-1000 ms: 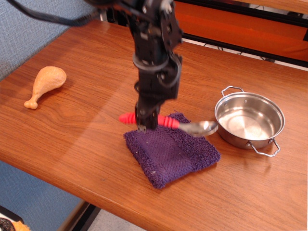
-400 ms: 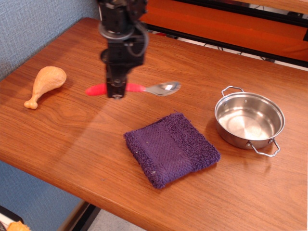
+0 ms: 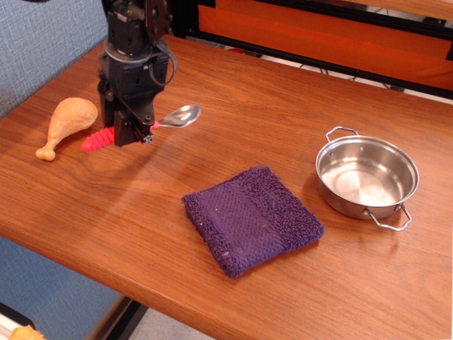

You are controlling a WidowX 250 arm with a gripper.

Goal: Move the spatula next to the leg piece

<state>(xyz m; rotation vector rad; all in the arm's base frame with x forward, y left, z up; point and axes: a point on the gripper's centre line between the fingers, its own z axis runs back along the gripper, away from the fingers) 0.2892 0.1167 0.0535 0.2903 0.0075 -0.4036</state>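
The spatula (image 3: pixel 99 138) has a red ribbed handle and a shiny metal bowl that points right. My gripper (image 3: pixel 129 136) is shut on the middle of its handle and holds it just over the left part of the wooden table (image 3: pixel 233 92). The leg piece (image 3: pixel 68 122), a tan-orange toy drumstick, lies on the table just left of the spatula's handle end, its plump end to the upper right and its bone end to the lower left. The black arm hides part of the handle.
A purple towel (image 3: pixel 251 218) lies folded in the middle front. A small steel pot (image 3: pixel 366 177) with two loop handles stands at the right. The table's front edge runs along the bottom. A blue wall is at the left.
My gripper has lifted the spatula off the purple towel and carried it left and back across the table, to beside the drumstick.
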